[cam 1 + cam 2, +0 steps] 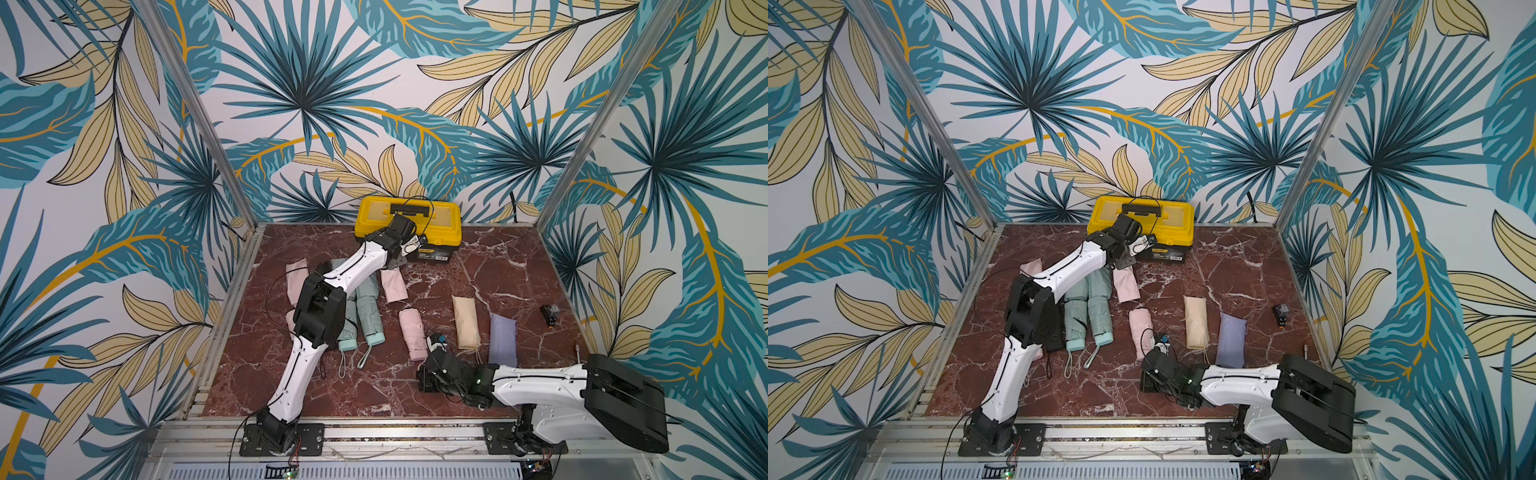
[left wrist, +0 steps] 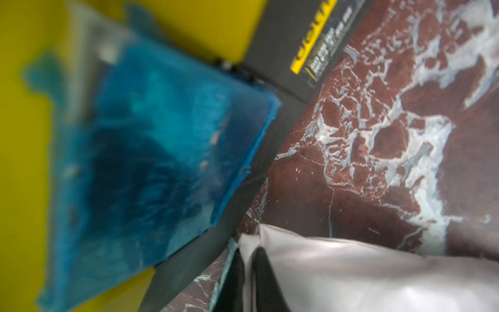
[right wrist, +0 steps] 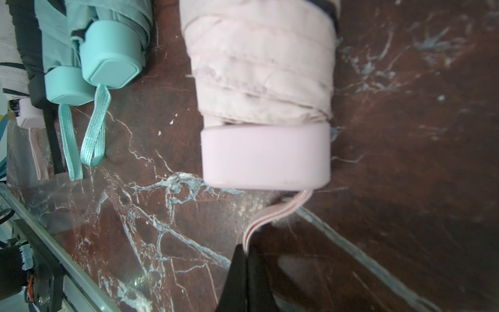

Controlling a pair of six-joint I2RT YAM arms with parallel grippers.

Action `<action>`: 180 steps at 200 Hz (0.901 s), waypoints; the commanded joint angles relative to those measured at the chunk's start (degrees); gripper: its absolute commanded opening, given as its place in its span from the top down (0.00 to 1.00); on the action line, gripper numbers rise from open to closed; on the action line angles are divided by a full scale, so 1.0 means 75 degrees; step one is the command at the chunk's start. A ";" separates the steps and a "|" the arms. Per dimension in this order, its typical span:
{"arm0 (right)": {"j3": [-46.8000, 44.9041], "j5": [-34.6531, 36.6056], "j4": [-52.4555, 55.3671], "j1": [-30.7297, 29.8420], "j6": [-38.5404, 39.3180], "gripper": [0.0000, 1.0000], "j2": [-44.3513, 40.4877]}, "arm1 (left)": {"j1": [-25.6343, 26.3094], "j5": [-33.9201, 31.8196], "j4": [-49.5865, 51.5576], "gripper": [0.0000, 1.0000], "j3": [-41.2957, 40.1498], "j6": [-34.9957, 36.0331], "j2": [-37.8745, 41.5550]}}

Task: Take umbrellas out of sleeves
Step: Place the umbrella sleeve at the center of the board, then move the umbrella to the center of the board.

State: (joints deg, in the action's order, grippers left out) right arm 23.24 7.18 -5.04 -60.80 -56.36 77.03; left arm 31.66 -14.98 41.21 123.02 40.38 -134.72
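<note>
My left gripper (image 2: 249, 251) is opening around a fold of the flat pink sleeve (image 1: 394, 286), which lies just in front of the toolbox; both top views show it (image 1: 1126, 286). A bare pink umbrella (image 1: 412, 334) lies mid-table with its handle (image 3: 266, 156) toward the front. My right gripper (image 3: 247, 250) is shut on that umbrella's wrist loop (image 3: 272, 213), which runs slack from the handle. Two mint umbrellas (image 1: 359, 324) lie side by side out of their sleeves, partly under the left arm. A bulging beige sleeve (image 1: 466, 322) and a lilac one (image 1: 503, 338) lie to the right.
The yellow-lidded black toolbox (image 1: 409, 220) stands at the back, close to the left wrist. Another pink sleeve (image 1: 296, 276) lies at the far left. A small black object (image 1: 549, 316) sits near the right edge. The left arm spans the left half of the table.
</note>
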 commanded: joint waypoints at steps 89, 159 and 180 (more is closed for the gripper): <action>-0.0375 -0.0147 0.1701 -0.0042 0.0166 0.91 0.0216 | 0.0514 -0.0004 -0.1007 0.58 -0.2248 -0.0604 0.2380; 0.0444 0.0633 0.4185 -0.0040 0.0700 0.39 -0.1757 | 0.0886 0.2873 -0.1547 0.54 -0.5721 -0.3896 0.6531; 0.1050 0.1043 0.5049 -0.0039 0.0958 0.38 -0.1961 | 0.0906 0.3775 -0.2236 0.47 -0.7134 -0.4720 0.8050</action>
State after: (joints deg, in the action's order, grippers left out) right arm 26.41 10.00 19.68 -61.17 -52.47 64.23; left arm 38.33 2.48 29.65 78.76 16.45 -83.18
